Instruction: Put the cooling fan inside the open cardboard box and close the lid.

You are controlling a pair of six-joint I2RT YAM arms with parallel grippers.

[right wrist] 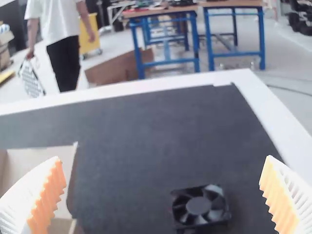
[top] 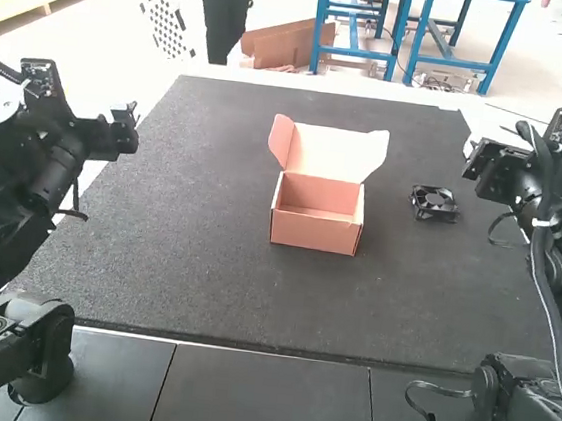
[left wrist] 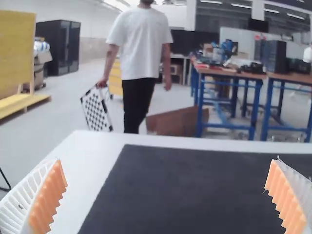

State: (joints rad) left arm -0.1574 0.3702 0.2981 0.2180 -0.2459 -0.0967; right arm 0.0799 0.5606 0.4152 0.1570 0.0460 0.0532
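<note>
– Right gripper (right wrist: pixel 161 165): released. White ribbed fingers spread wide, orange pads (right wrist: pixel 46 195) facing in, nothing between them. It hangs at the right edge of the high frame, mid-height, beside the black mat (top: pixel 206 253).
– Left gripper (left wrist: pixel 165 168)?
– Also released and empty. It sits at the left edge of the high frame, pointed across bare mat, well apart from everything.
– Cooling fan (top: pixel 434 201)?
– Flat on the mat, right of centre in the high frame, near the right gripper. From the right wrist it lies ahead between the spread fingers, nearer one of them. It is apart from the cardboard box (top: pixel 318 214).
– Box?
– At frame centre, mouth up. What shows of the inside looks empty.
– Lid (top: pixel 333 148)?
– It stands up off the far wall, with a side flap at its upper left. Nothing packed, nothing closed.
– So the step in hand is picking the fan. How to do it well?
– My judgement: it is the right arm's job, being nearest. Centre the fan between the pads first, then descend straight. Close across two opposite flat edges of the housing, not into the blades. The fan is thin and lies flat, so the tips should reach mat level or the pads may skate over the top. Lift above the box wall before crossing.
– Risks?
– Probably nudging the fan sideways on approach, or bumping a light box out of place.
</note>
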